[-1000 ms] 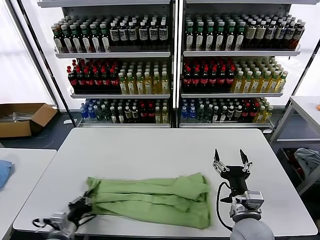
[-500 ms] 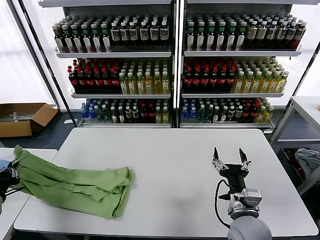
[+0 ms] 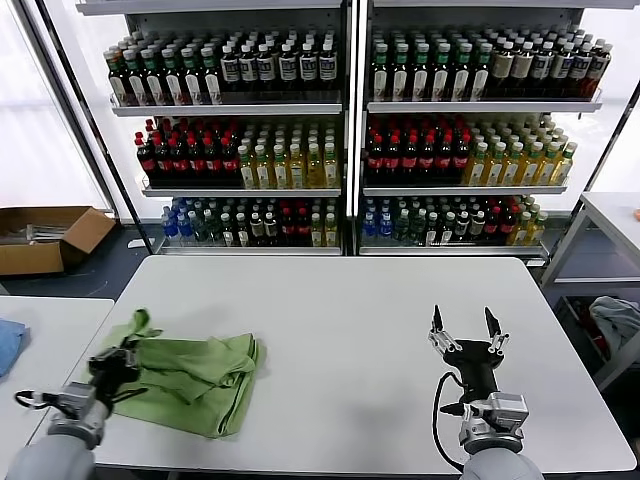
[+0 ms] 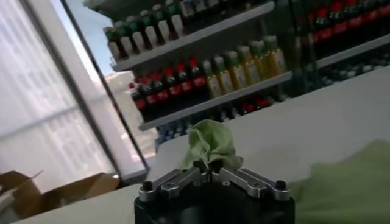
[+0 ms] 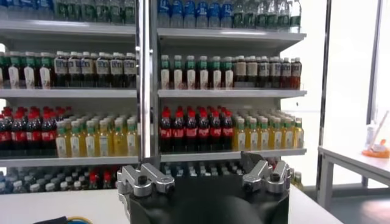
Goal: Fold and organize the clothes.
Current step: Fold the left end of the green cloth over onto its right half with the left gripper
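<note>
**Left fingers pinched on green shirt at table's left edge**

Fingers of the left gripper closed tight on a bunched corner of the light green soft-fabric polo shirt, low at the left end of the white rectangular table. Same pinch seen from the left wrist view: left gripper clamped on a crumpled tuft of the shirt standing up above the fingertips, more green cloth lying off to one side on the tabletop.

Shirt lying in a loose, rumpled heap on the table's left part, near the front-left corner, folded over on itself with layered creases; collar, buttons and printed patch not to be made out.

Right gripper held level above the right part of the table, well apart from the shirt, its fingers spread wide with nothing between them. Right wrist view: right gripper parted, facing the drink shelves.

Behind the table, tall white metal shelving packed with rows of bottles. Brown cardboard box on the floor at far left. Blue cloth lying on a neighbouring white table just left of the main one. Another grey table at far right.
</note>
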Robot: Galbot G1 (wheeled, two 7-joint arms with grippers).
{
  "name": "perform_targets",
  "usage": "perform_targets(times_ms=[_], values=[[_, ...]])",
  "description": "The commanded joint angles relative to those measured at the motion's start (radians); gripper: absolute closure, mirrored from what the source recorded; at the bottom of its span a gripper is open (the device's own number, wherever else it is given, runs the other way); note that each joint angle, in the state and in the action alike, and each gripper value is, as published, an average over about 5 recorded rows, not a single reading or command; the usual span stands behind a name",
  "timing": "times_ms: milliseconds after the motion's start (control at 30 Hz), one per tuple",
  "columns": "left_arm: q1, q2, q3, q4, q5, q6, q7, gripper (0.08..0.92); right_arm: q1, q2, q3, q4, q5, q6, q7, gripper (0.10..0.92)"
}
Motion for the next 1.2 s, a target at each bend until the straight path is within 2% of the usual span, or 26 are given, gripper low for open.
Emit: perform_targets(times_ms=[33, 333, 767, 900, 1000, 1200], values=[[-0.056, -0.145, 0.249, -0.107, 0.053, 0.073, 0.000, 0.910, -0.061, 0.013, 0.011, -0.010, -0.013, 0.017, 0.000, 0.203], [-0.010, -0.119, 0.262, -0.161, 0.083, 0.086, 0.033, 0.910, -0.071, 0.036, 0.010, -0.045, -0.016, 0.031, 0.001, 0.203], [0.121, -0.058, 0.255, -0.231, 0.238, 0.065, 0.166, 0.910, -0.092, 0.045, 0.000, -0.050, -0.013, 0.044, 0.002, 0.203], [0.115, -0.082, 0.265, -0.183, 0.274, 0.054, 0.173, 0.910, -0.102, 0.038, 0.000, -0.043, -0.011, 0.048, 0.001, 0.203], [0.079, -0.115, 0.270, -0.095, 0.288, 0.037, 0.167, 0.910, -0.106, 0.032, 0.001, -0.037, -0.007, 0.049, 0.001, 0.203], [0.016, -0.174, 0.261, 0.039, 0.289, -0.003, 0.115, 0.867, -0.106, 0.022, 0.000, -0.032, -0.004, 0.049, 0.001, 0.203]])
